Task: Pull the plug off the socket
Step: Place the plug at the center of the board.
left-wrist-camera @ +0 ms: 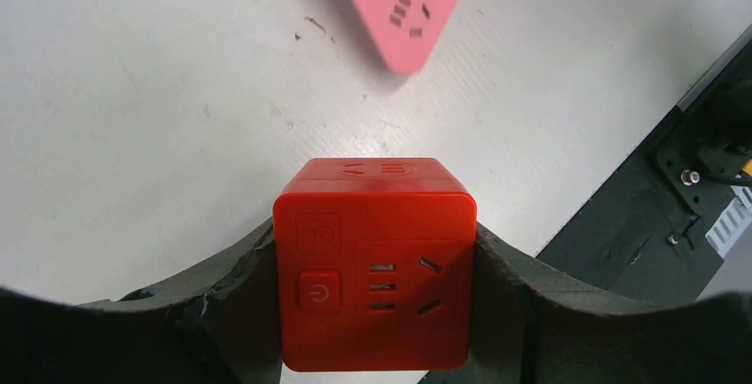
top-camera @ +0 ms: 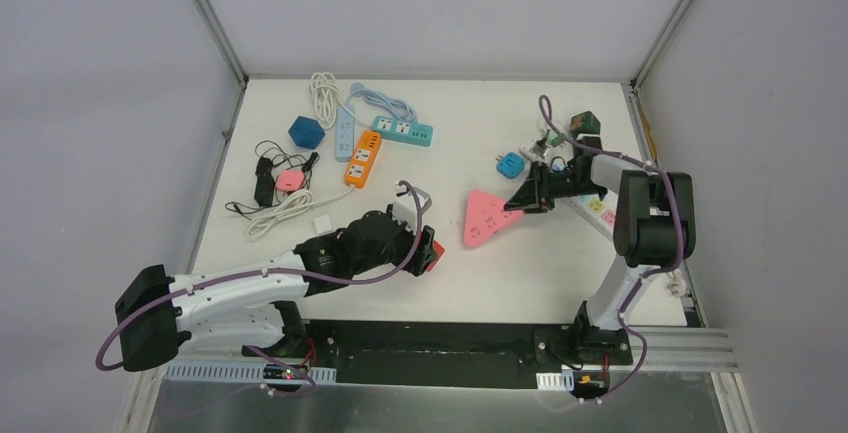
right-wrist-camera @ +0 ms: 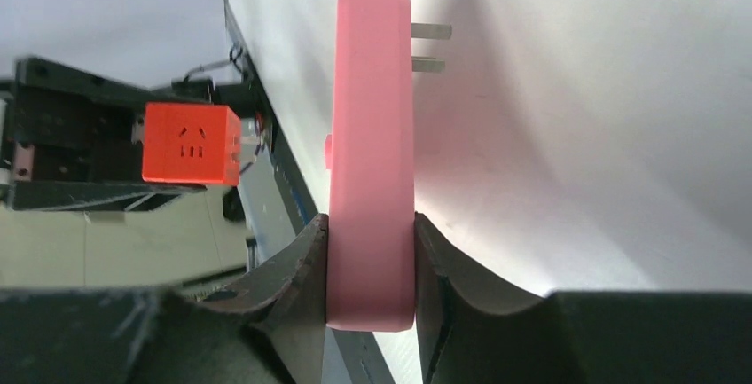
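Near the front middle of the bench (top-camera: pixel 560 263), I see my left gripper (top-camera: pixel 426 251) squeezing the red cube socket (left-wrist-camera: pixel 374 269). My right gripper (right-wrist-camera: pixel 371 269) pinches the pink plug (right-wrist-camera: pixel 372 136), its two pins (right-wrist-camera: pixel 430 47) bare, well apart from the cube.

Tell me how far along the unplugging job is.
Done: the pink plug block is free, its prongs bare, apart from the red cube socket. In hand: left tool clamps the cube, right tool the pink block. Left: perhaps setting both down.
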Robot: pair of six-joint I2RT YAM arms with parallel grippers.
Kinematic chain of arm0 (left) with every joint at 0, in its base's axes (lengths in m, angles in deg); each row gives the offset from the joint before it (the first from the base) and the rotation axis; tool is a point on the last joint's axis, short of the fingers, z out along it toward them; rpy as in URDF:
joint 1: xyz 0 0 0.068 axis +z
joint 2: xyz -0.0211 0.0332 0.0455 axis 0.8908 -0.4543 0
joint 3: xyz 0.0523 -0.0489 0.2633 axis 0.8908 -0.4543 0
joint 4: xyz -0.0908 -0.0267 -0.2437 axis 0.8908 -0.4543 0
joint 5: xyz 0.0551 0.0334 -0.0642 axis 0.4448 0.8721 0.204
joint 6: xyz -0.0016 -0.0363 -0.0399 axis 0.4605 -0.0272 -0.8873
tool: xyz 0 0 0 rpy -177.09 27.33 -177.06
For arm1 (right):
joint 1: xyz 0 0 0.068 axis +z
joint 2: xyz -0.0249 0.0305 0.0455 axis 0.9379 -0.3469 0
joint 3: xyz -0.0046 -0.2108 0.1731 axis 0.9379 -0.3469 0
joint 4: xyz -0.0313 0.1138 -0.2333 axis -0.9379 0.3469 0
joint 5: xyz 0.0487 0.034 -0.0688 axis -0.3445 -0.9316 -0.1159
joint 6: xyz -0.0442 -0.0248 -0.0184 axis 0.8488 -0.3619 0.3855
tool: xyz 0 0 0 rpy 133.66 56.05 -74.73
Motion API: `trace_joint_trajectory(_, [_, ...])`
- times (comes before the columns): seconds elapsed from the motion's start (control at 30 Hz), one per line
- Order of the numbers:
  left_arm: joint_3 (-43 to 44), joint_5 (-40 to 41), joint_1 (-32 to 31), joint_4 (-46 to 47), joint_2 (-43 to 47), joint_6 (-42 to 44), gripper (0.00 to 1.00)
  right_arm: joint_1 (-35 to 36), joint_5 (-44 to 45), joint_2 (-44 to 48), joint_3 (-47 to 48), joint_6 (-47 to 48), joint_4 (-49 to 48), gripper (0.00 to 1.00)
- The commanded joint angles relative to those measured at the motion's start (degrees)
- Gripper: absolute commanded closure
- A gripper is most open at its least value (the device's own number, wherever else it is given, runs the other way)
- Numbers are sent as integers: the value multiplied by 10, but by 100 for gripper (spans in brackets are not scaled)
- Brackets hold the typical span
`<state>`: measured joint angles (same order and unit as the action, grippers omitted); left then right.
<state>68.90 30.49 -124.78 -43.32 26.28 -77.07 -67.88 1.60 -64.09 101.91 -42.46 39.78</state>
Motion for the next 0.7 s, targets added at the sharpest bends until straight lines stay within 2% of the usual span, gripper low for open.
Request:
trace_joint_trajectory(0.0, [-18,5,2,68,37,-30,100,-78,-6,40,-35,-106,-119,97])
trace_joint_trajectory(0.17, [-35,17,2,73,47,-34,100,-154,-2,56,-91,-118,-231,97])
trace_joint_trajectory(0.27, [-36,17,1,73,46,-34,100,-180,-2,52,-100,-118,-243,97])
trace_joint_trajectory(0.3, [-35,16,2,74,46,-34,100,-185,40,51,-100,-207,-243,72])
trace_joint_trajectory(0.43, [-36,17,1,74,44,-33,100,-188,71,62,-103,-213,-234,33])
trace_joint_trajectory(0.47, [-36,17,2,74,45,-33,100,-188,78,66,-103,-214,-231,26])
trace_joint_trajectory(0.5, [-37,18,2,74,44,-33,100,-188,80,69,-100,-210,-224,21])
trace_joint_trajectory(0.67, [-38,17,2,74,43,-32,100,-191,80,92,-84,-210,-179,21])
